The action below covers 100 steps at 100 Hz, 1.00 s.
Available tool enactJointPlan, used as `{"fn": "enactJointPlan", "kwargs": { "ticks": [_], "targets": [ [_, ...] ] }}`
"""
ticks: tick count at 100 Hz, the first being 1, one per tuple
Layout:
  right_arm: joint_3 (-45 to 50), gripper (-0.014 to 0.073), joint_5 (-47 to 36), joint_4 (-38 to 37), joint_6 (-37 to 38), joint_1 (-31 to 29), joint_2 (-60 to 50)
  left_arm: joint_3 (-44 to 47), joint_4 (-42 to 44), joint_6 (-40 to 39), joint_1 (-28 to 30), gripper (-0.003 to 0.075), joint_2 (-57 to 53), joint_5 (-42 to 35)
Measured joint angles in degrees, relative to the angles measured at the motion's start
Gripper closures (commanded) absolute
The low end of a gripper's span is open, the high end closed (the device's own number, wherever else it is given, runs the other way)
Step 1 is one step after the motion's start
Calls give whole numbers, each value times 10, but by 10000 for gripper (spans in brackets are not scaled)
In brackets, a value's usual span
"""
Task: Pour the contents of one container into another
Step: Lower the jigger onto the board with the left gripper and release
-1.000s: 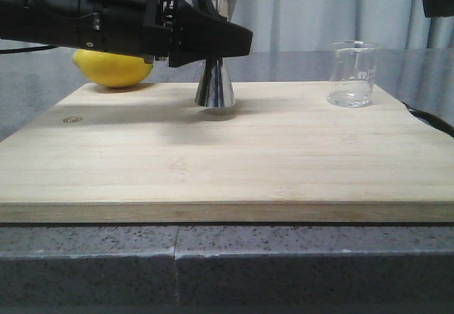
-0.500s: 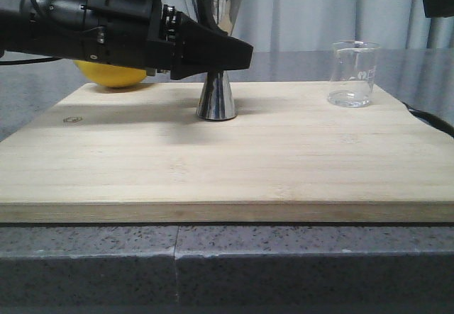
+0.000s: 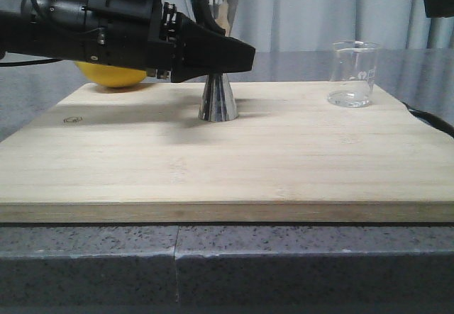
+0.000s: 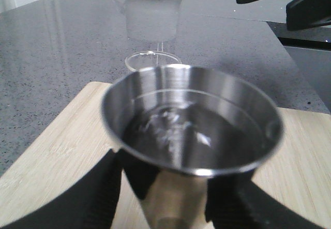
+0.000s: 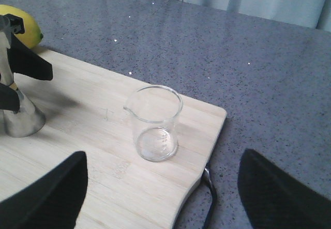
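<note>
Flanking jigger (image 3: 217, 80): lemon (image 3: 113, 75), beaker (image 3: 352, 74), well apart.

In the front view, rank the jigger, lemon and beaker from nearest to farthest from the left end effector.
1. Jigger: between the left end effector's fingers at its waist, standing mid-board.
2. Lemon: behind the arm, on the board's far left corner.
3. Beaker: far right corner of the board.
</note>
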Motion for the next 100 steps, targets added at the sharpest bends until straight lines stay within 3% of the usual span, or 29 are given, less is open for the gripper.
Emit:
{"fn": "enactJointPlan", "kwargs": {
  "ticks": [31,44,59,80,100],
  "targets": [
    [0,52,0,0,0,0,0,0,38,-34,0,274,-15,-8],
    [0,52,0,0,0,0,0,0,94,-84,0,203,-53,-47],
    [0,52,0,0,0,0,0,0,162,-150,0,192,-108,-112],
    [0,52,0,0,4,0,0,0,301,-277,0,192,-171,-180],
    [0,52,4,0,55,0,0,0,456,-470,0,194,-234,-204]
  ]
}}
